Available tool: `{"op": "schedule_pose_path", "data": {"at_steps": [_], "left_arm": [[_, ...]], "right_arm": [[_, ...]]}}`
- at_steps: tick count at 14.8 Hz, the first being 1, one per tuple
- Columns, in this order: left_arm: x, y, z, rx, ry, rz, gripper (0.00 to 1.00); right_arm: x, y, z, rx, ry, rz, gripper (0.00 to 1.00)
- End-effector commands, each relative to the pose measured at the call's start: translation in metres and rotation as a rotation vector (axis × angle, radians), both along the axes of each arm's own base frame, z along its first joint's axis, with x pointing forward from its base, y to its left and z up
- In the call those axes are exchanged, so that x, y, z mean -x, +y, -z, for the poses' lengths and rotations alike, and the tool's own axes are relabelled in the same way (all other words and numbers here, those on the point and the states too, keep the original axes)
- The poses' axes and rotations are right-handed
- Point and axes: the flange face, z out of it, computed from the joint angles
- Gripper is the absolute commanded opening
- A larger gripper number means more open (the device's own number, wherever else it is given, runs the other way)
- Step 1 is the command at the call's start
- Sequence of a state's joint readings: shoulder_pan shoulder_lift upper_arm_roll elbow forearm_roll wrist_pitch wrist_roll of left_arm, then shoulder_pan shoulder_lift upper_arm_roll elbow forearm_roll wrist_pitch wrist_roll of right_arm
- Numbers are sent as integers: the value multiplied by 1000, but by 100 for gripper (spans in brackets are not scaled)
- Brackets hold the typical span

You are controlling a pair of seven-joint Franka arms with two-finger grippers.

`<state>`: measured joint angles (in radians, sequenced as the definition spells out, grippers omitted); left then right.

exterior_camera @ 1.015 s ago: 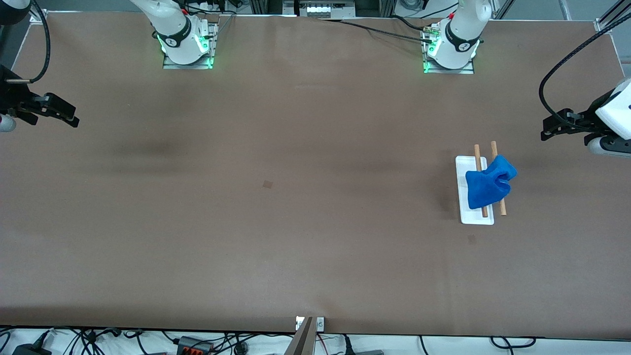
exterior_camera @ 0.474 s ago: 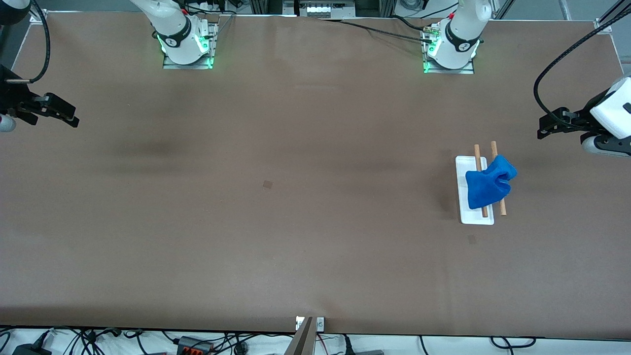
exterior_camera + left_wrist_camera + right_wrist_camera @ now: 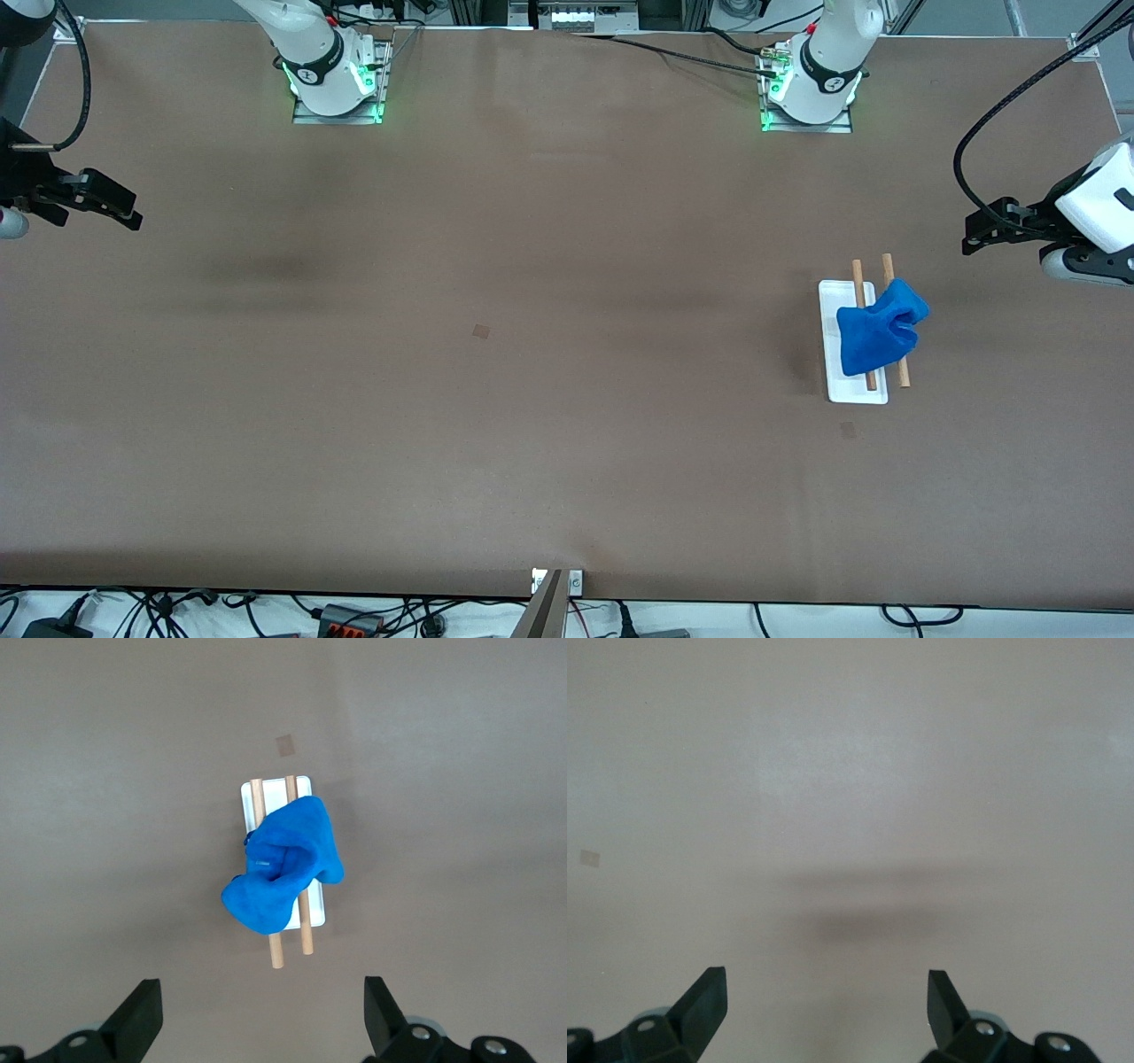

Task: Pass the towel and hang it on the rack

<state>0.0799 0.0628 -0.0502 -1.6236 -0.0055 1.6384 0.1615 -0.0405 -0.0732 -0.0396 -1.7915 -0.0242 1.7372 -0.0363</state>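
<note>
A blue towel (image 3: 877, 334) lies bunched over the two wooden rods of the rack (image 3: 850, 386), which stands on its white base toward the left arm's end of the table. The left wrist view shows the towel (image 3: 283, 865) draped on the rack (image 3: 303, 788). My left gripper (image 3: 974, 240) is open and empty, held high over the table at the left arm's end, apart from the rack; it also shows in the left wrist view (image 3: 262, 1010). My right gripper (image 3: 131, 214) is open and empty over the right arm's end of the table, seen too in the right wrist view (image 3: 826, 1003).
The brown table (image 3: 496, 399) bears only small darker patches (image 3: 480, 330). The arm bases (image 3: 335, 84) stand along the edge farthest from the front camera. Cables lie past the near edge.
My left gripper has drifted slightly toward the table's middle. The towel, the rack and my right gripper have not moved.
</note>
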Motion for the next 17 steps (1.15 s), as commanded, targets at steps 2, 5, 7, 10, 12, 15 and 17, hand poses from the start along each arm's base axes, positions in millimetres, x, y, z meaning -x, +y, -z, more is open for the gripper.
{"op": "schedule_pose_path", "data": {"at_steps": [2, 5, 7, 10, 12, 15, 17], "left_arm": [[-3, -4, 1, 49, -31, -21, 100], [-2, -4, 1, 49, -27, -26, 100], [-2, -4, 1, 47, -20, -46, 100], [1, -5, 4, 38, 9, -100, 100], [1, -11, 3, 37, 12, -115, 100], [3, -11, 3, 30, 23, -148, 100], [3, -11, 3, 27, 23, -146, 100]], "right_arm": [[-2, -5, -10, 2, -15, 15, 100], [-2, -3, -11, 2, -18, 6, 100], [-3, 2, -9, 4, -13, -18, 100], [-4, 11, -8, 6, -11, -33, 100], [-5, 11, -7, 5, -8, -29, 100], [-5, 14, -7, 5, -8, -35, 100], [-5, 16, -8, 6, -10, -38, 100]]}}
